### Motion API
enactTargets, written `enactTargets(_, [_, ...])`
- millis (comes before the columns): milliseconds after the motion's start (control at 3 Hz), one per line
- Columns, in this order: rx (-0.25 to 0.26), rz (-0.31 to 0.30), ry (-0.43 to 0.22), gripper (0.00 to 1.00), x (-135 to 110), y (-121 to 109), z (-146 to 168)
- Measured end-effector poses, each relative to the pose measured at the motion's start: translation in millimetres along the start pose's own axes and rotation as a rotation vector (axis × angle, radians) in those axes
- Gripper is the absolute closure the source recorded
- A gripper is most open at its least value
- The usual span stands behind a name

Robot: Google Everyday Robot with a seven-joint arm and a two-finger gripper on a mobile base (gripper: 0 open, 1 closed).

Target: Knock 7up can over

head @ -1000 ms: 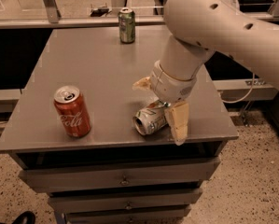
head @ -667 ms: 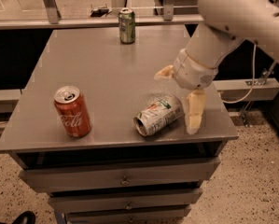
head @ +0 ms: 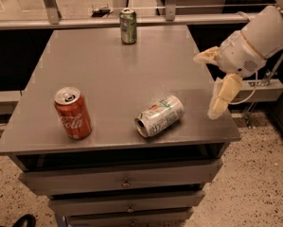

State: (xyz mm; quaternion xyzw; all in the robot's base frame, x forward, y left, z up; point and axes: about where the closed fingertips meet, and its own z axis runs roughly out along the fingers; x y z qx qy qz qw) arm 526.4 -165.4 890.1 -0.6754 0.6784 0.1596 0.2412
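Observation:
The 7up can [head: 159,116], silver-white with green markings, lies on its side near the front of the grey table [head: 112,74], its open top facing front-left. My gripper [head: 212,82] is at the table's right edge, to the right of the can and apart from it. Its two cream fingers [head: 224,96] are spread wide with nothing between them. One finger points down at the table's right edge, the other points left.
A red Coca-Cola can [head: 73,113] stands upright at the front left. An all-green can [head: 128,26] stands upright at the far edge. Drawers [head: 124,181] are below the tabletop. A rail and glass panel run behind the table.
My gripper has drawn back to the right, away from the 7up can, to the table's right edge. The can has stayed on its side, turned slightly.

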Motion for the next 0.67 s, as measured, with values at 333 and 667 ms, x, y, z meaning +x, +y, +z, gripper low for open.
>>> enactTargets(333, [0.137,0.199,-0.146,0.0,6.3,10.7,-44.9])
enactTargets(667, [0.125,0.181,-0.142,0.0,3.7,10.1,-41.7])
